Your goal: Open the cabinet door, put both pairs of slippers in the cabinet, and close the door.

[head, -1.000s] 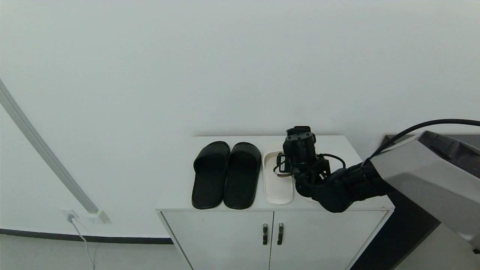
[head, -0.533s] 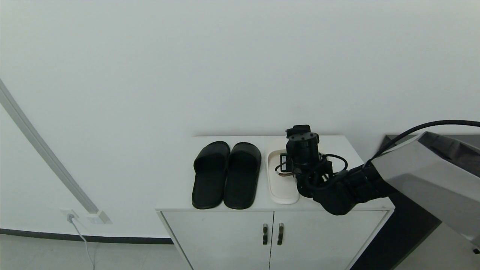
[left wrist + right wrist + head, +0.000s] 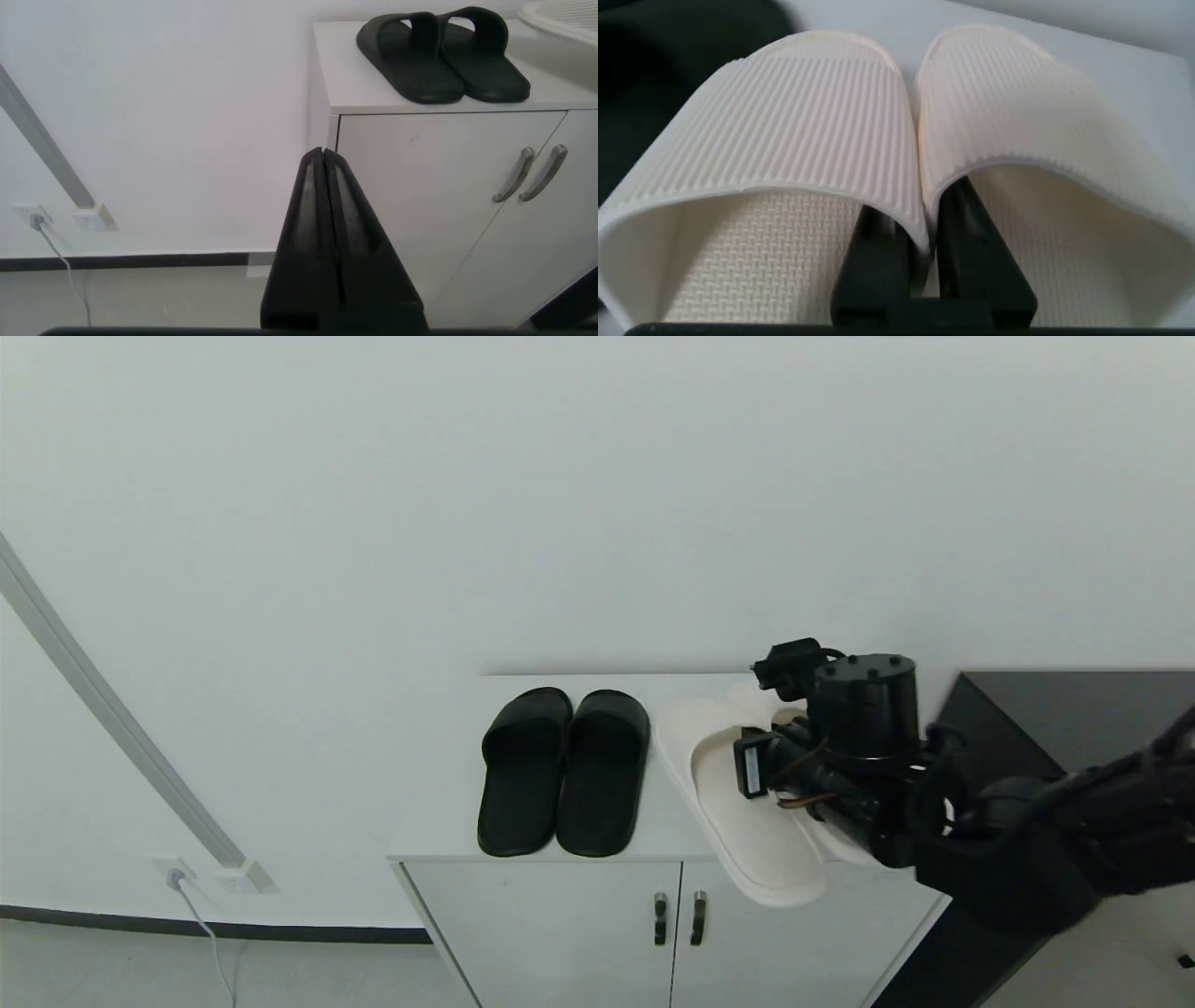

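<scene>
- Here, clamps the white slippers [image 3: 747, 821] in the right gripper [image 3: 920, 252]: one finger inside each strap, the two inner walls squeezed together between them.
- Carries that pair tilted, toes toward eleven o'clock over the cabinet [image 3: 439, 826] top, heels toward five o'clock, hanging past the front edge.
- Leaves the black slippers [image 3: 560, 770] flat on the top at nine o'clock of the white pair, side by side, apart from the gripper.
- Shows both doors shut, the handles [image 3: 661, 917] at five o'clock of the black pair.
- Holds the left gripper [image 3: 323, 163] low, facing the cabinet front, well apart, fingers pressed flat together on nothing.
</scene>
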